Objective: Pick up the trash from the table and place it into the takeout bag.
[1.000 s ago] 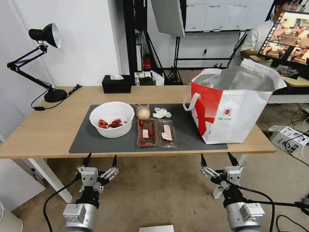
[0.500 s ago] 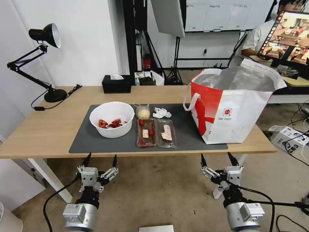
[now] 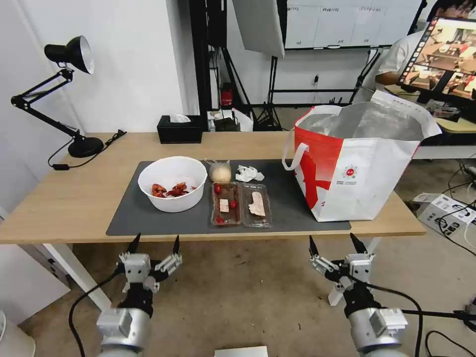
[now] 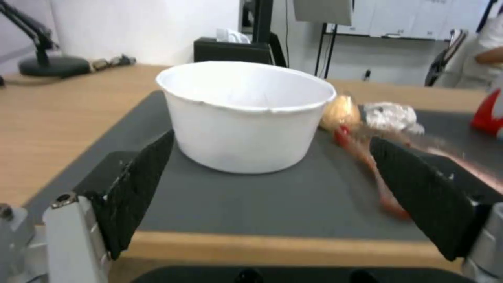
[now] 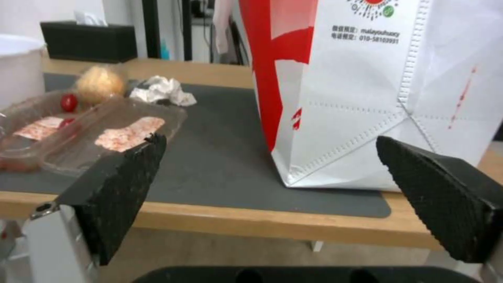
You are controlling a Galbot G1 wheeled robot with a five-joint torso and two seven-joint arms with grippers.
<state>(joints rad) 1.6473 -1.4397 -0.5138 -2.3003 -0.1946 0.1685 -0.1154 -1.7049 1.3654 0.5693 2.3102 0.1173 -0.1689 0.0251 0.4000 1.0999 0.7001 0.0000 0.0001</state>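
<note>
Facing your spread, empty left claw (image 3: 154, 243) across the bench (image 3: 69, 198) edge, the bowl (image 3: 172, 183) sits nearer it than the equally spread right claw (image 3: 333, 242).

The long tabletop (image 3: 69, 198) is made of pale, smooth wood, and a flat dark grey mat (image 3: 292, 198) with a dull, matt face is laid on it. The round white bowl (image 3: 172, 183) looks smooth and plain, the hinged tray (image 3: 241, 204) is made of clear shiny plastic, and the white napkin (image 3: 249, 173) is seen as crumpled paper. The big red-and-white bag (image 3: 357, 173) is lined with shiny silver foil, and rough black pads (image 5: 112, 192) are seen on the gripper fingers.
</note>
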